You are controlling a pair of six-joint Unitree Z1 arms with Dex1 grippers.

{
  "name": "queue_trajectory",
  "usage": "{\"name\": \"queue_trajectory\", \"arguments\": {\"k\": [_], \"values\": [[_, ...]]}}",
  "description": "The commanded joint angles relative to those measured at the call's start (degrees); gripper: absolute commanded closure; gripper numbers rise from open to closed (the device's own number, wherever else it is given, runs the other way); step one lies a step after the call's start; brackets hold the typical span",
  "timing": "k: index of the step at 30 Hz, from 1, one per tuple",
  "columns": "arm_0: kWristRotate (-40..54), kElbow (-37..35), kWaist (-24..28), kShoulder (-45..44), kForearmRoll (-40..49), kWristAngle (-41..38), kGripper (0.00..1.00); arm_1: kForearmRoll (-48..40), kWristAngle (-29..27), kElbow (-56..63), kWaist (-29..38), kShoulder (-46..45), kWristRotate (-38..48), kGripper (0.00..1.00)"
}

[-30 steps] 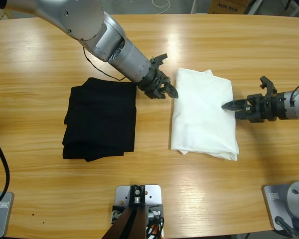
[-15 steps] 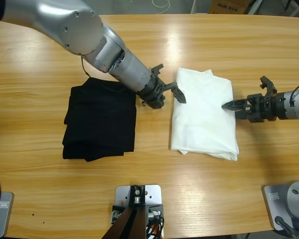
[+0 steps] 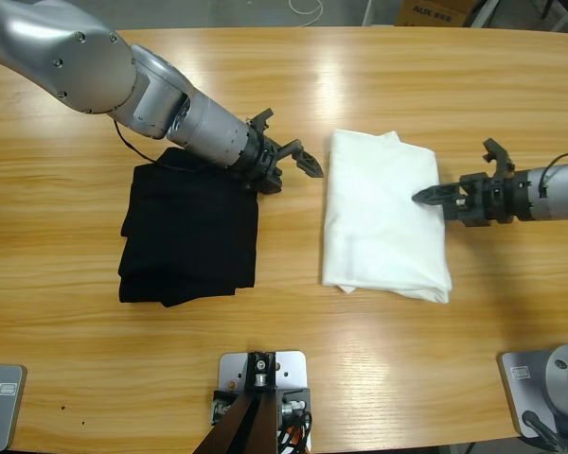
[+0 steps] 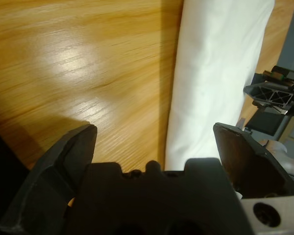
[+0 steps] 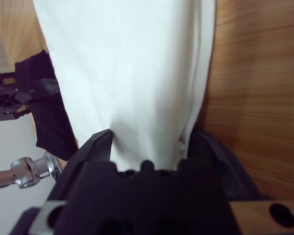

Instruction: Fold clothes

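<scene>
Bare table (image 3: 293, 227) separates the black garment (image 3: 189, 227) from the T-shirt (image 3: 383, 222).

a long light-brown wooden table (image 3: 379, 378) fills the view, glossy with pale light glare. an orange-brown cardboard box (image 3: 434, 11) stands beyond its far edge.

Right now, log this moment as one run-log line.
white T-shirt: folded on table | right pincer: open, astride shirt's edge | left pincer: open, off shirt | black garment: beside, untouched

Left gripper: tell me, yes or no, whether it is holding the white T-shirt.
No. The left gripper hangs open over bare wood, apart from the white T-shirt.
</scene>
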Motion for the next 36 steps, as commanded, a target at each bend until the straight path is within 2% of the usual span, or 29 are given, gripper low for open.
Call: {"name": "queue_trajectory", "arguments": {"k": [1,12,14,25,33,36], "values": [[-1.72,3.76,0.35,1.45,-1.58,0.91,0.049,0.01,-0.83,-1.52,6.53,6.44,4.01,0.372],[-5.06,1.07,-4.89,3.15,-3.44,1.67,0.060,-0.67,-1.17,-1.45,8.20,7.27,5.09,0.371],[-5.57,0.11,-5.57,3.54,-3.39,2.60,0.115,-0.78,-1.17,-1.41,8.22,7.25,5.09,0.371],[-5.99,-1.78,-6.29,4.35,-2.88,4.43,0.229,-0.73,-1.08,-1.23,9.20,6.04,5.89,0.372],[-5.76,-2.21,-6.47,4.45,-2.40,4.30,0.234,-1.48,-1.08,-1.23,10.24,6.42,7.00,0.370],[-5.11,-2.86,-6.43,3.75,2.80,4.06,0.220,-1.59,-1.08,-1.04,10.24,6.37,7.02,0.370]]}}
